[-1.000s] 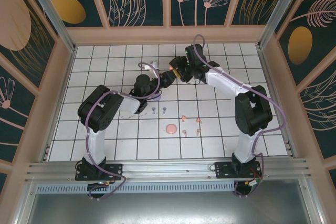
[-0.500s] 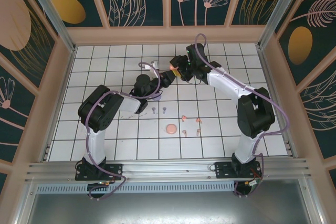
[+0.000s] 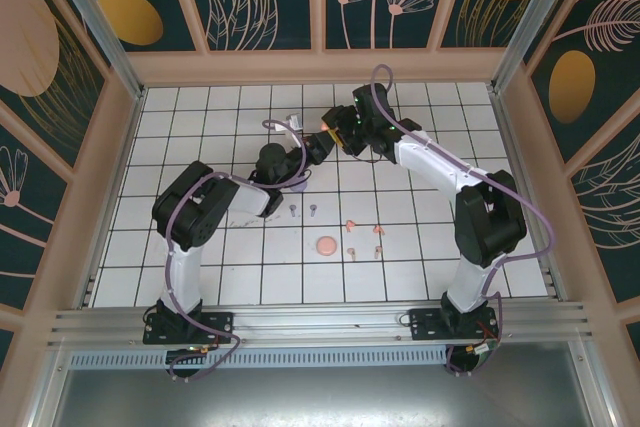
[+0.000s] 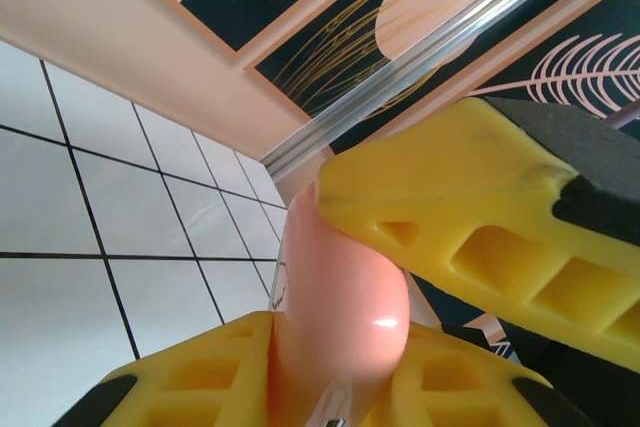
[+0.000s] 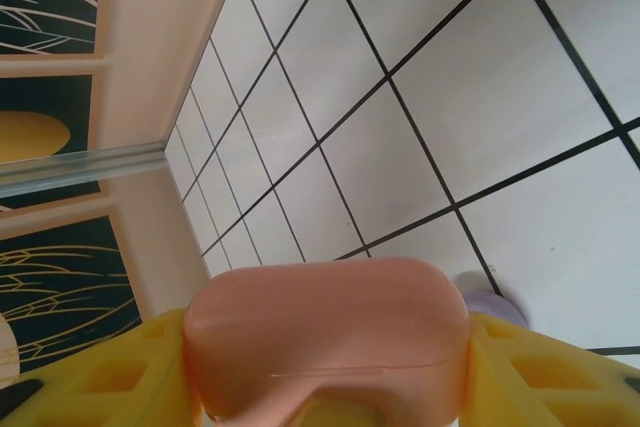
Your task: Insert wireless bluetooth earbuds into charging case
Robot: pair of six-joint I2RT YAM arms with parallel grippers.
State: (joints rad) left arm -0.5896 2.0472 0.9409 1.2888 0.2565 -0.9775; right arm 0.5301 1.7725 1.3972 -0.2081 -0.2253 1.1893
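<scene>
1. Top external view: white tiled table (image 3: 180, 117). Black-and-white left arm (image 3: 190, 212) and right arm (image 3: 485, 212) meet above its far middle.
2. Salmon-pink rounded plastic charging case (image 5: 325, 337) is held off the tiles where they meet.
3. Right gripper (image 5: 325, 392): yellow fingers half spread, clamped on the case's two ends.
4. Left gripper (image 4: 335, 372): fingers narrow, pinching the same pink shell, possibly its lid; the view is too close to be sure.
5. Flat round salmon-pink disc (image 3: 326, 245) lies on tiles near centre.
6. Two tiny stemmed lilac plastic earbuds (image 3: 292, 210) lie on tiles beyond and left of the disc; four salmon-pink earbuds (image 3: 350, 225) lie just right of it.
</scene>
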